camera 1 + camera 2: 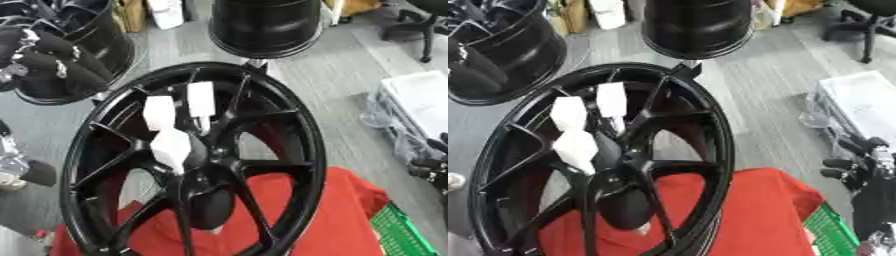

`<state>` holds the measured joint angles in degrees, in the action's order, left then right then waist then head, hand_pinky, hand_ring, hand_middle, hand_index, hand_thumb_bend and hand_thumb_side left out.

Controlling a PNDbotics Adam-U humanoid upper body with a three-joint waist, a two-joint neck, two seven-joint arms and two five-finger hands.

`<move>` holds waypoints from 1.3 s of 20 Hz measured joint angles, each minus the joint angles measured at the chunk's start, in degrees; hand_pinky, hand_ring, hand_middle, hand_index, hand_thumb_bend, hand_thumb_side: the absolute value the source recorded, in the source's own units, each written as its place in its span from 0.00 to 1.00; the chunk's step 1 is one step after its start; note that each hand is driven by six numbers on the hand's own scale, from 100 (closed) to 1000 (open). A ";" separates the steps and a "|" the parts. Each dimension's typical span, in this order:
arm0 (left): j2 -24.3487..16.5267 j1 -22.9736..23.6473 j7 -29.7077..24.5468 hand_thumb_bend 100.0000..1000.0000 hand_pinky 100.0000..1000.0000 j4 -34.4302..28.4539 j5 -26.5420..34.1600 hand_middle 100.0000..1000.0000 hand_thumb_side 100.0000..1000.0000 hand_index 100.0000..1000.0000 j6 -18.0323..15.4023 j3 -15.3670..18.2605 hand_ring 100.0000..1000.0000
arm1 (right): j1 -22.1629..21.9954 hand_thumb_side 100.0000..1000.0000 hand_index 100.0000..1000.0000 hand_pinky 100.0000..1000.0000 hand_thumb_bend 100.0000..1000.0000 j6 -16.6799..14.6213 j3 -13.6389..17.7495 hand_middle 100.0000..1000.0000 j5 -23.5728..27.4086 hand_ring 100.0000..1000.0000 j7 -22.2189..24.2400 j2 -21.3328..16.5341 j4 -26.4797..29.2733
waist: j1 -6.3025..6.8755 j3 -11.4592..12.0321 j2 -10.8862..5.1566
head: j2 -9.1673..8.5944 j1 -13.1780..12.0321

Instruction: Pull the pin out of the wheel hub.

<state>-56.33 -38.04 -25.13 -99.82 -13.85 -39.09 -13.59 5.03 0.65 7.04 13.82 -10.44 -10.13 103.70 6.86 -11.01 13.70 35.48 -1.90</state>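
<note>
A large black spoked wheel hub [289, 125] stands tilted on a red cloth [324, 220] in the middle. Three white block-shaped pins stick out near its centre: one at the top [201, 98], one to its left [159, 112], and one lower down [171, 147]. My left hand [44, 52] hovers at the upper left, away from the wheel's rim, its black fingers relaxed and holding nothing. At the right edge my right hand [852, 167] shows with its fingers pointing left, empty and clear of the wheel.
Another black wheel [500, 55] stands at the back left and a black barrel-shaped rim [267, 25] at the back centre. A clear plastic box [420, 100] sits on the right, a green crate [398, 235] at the lower right, and an office chair [424, 25] at the far right.
</note>
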 measured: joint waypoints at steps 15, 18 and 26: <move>10.67 -6.81 -3.05 0.66 0.57 11.34 -10.96 0.71 0.66 0.81 3.05 -5.23 0.38 | 0.02 0.91 0.82 0.50 0.00 0.35 -0.38 0.74 -0.01 0.53 0.41 -0.22 0.00 | 0.44 -1.12 0.12 | -0.94 -0.07; 11.10 -6.86 -3.77 0.67 0.56 11.56 -12.20 0.69 0.67 0.81 3.77 -5.74 0.37 | 0.03 0.91 0.82 0.50 0.00 0.34 -0.39 0.74 -0.01 0.53 0.46 -0.22 -0.01 | 0.46 -1.17 0.12 | -0.95 -0.08; 12.35 -7.39 -4.12 0.65 0.55 13.61 -15.32 0.67 0.64 0.80 4.12 -5.64 0.34 | 0.04 0.91 0.82 0.50 0.00 0.36 -0.41 0.74 -0.01 0.53 0.66 -0.22 -0.02 | 0.53 -1.41 0.08 | -1.36 -0.12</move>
<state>-43.98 -45.43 -29.25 -86.21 -29.17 -34.97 -19.23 5.07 1.00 6.63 13.81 -9.78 -10.35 103.67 7.39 -12.42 13.79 34.12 -2.02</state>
